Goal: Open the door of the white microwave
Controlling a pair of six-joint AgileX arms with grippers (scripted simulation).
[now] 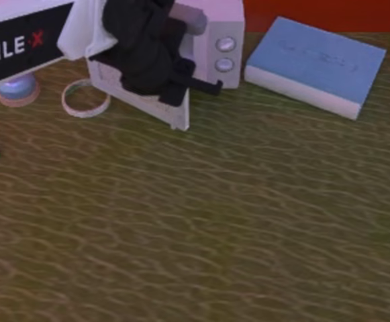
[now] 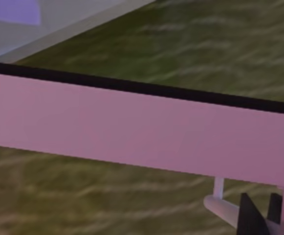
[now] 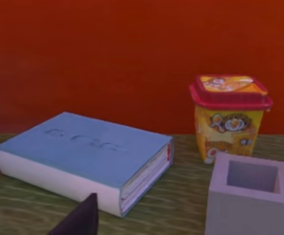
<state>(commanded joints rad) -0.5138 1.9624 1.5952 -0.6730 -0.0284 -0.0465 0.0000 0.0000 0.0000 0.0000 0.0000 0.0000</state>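
"GILE·X" on left arm (image 1: 20, 43)

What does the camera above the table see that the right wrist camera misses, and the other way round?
Only the top view shows the microwave's knobs, its door swung open, the left gripper at that door, a tape ring and a bell-like thing. Only the right wrist view shows the whole yellow tub with its red lid, and a hollow grey block. Both show the blue book on the green table.
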